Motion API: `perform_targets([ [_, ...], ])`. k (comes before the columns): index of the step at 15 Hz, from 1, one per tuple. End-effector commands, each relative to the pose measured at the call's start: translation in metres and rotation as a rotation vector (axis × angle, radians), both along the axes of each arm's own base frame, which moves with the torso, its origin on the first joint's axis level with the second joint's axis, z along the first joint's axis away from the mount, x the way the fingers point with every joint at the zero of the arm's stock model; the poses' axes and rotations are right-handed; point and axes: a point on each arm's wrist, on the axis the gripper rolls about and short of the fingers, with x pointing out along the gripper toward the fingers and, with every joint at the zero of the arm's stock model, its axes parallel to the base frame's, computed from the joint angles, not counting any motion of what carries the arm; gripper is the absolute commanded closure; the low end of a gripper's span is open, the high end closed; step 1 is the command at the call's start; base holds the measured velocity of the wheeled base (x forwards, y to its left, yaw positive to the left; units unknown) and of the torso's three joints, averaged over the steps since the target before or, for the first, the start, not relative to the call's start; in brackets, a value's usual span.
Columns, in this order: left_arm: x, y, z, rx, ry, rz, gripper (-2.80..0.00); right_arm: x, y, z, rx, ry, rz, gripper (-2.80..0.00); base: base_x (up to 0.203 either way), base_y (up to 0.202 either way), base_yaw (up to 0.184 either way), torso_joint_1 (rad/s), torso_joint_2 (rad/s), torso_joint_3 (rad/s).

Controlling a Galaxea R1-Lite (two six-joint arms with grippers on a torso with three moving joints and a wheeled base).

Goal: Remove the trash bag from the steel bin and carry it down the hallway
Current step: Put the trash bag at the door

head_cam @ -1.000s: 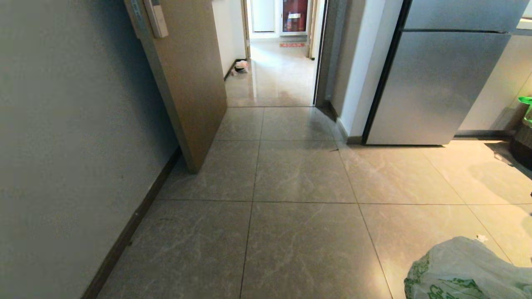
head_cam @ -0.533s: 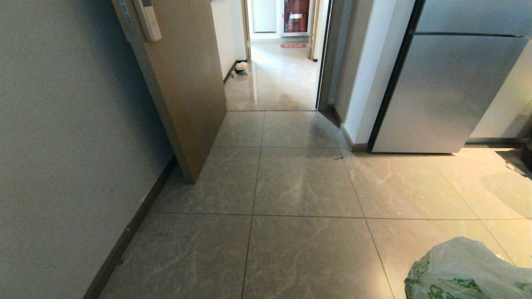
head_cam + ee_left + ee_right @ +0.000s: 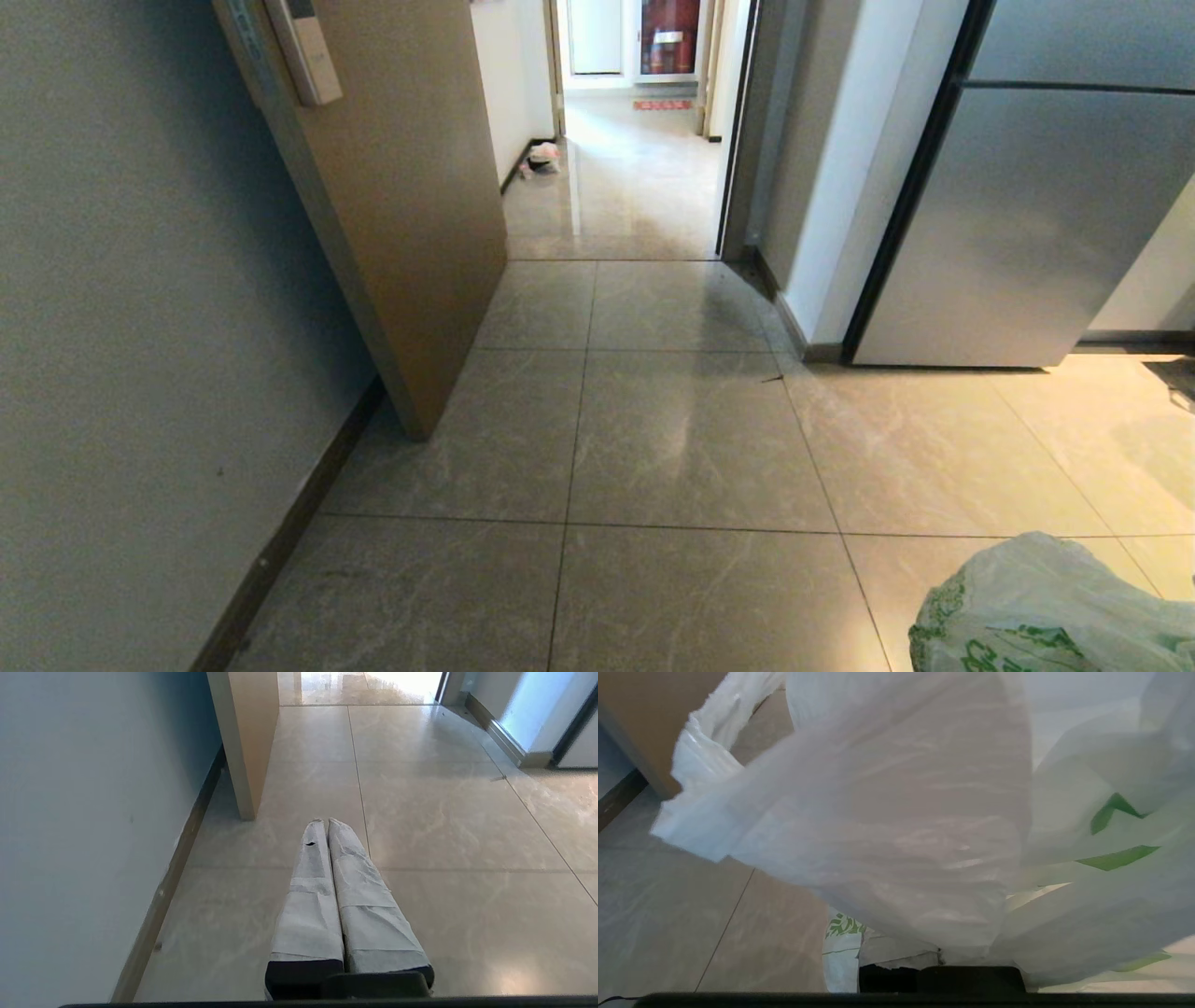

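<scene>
My right gripper [image 3: 941,963] is clamped tight on the bag [image 3: 896,826], with white plastic draped all over the wrist view and green print showing at one side. In the head view the bag [image 3: 1046,607] bulges up at the lower right corner, hanging above the floor [image 3: 691,439] rather than resting anywhere I can confirm. The fingers themselves are mostly buried in plastic; only the dark base shows.

My left gripper [image 3: 327,822] is empty, its two wrapped fingers [image 3: 310,882] pressed together and pointing forward over the tiles, with the wall [image 3: 84,812] and dark baseboard [image 3: 177,858] just beside it on the left.

Ahead: an open door [image 3: 401,215] leaning out from the left wall, and a fridge [image 3: 1018,215] on the right. Between them the doorway opens to the hallway [image 3: 625,177], glossy tiles running away from me. Far down it a small pale bundle [image 3: 541,159] sits against the left baseboard, too small to identify. The bin is not in any view.
</scene>
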Motion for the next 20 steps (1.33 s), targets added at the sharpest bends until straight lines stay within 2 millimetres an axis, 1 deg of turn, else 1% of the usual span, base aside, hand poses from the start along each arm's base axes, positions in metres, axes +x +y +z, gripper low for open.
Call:
perform_targets([
  [1, 0.0001, 0.0000, 0.0000, 0.000, 0.001, 0.000, 0.00, -0.0028, 0.0000, -0.0012, 0.000, -0.038, 0.000, 0.00, 0.194, 0.000, 0.001, 0.002, 0.00, 0.002],
  [20, 0.0001, 0.0000, 0.0000, 0.000, 0.001, 0.000, 0.00, -0.0029, 0.0000, -0.0010, 0.000, -0.039, 0.000, 0.00, 0.192, 0.000, 0.001, 0.003, 0.00, 0.002],
])
